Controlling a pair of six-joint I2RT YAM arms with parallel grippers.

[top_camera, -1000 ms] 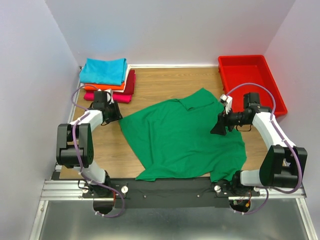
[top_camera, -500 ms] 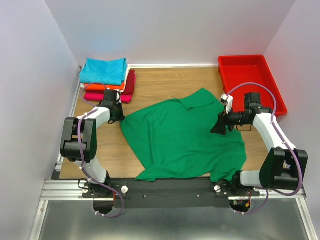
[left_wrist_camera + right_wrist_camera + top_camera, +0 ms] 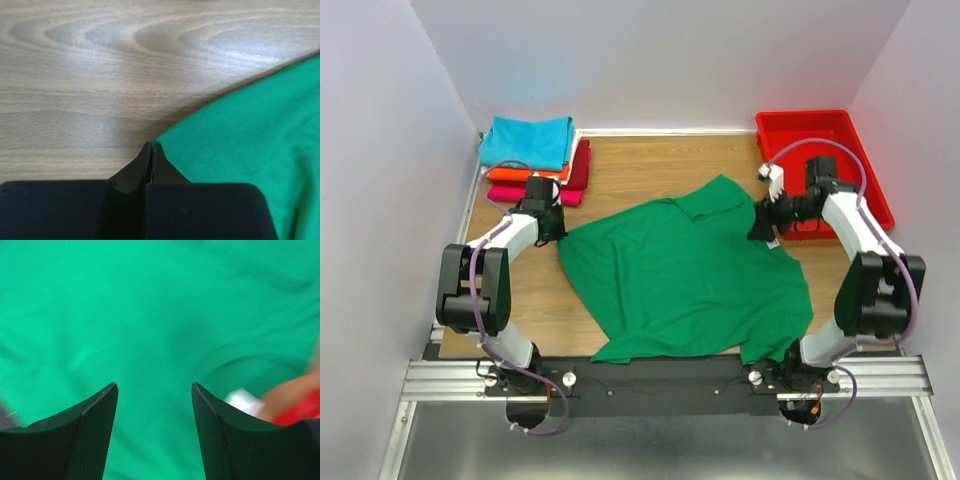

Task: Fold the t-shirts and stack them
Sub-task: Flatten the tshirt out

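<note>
Left gripper has closed fully at the 9 o'clock corner of the green shirt, spread mid-table; cloth between the jaws cannot be confirmed. Right gripper has shifted to 2 o'clock, jaws wide above fabric. A fold lift likely follows
</note>
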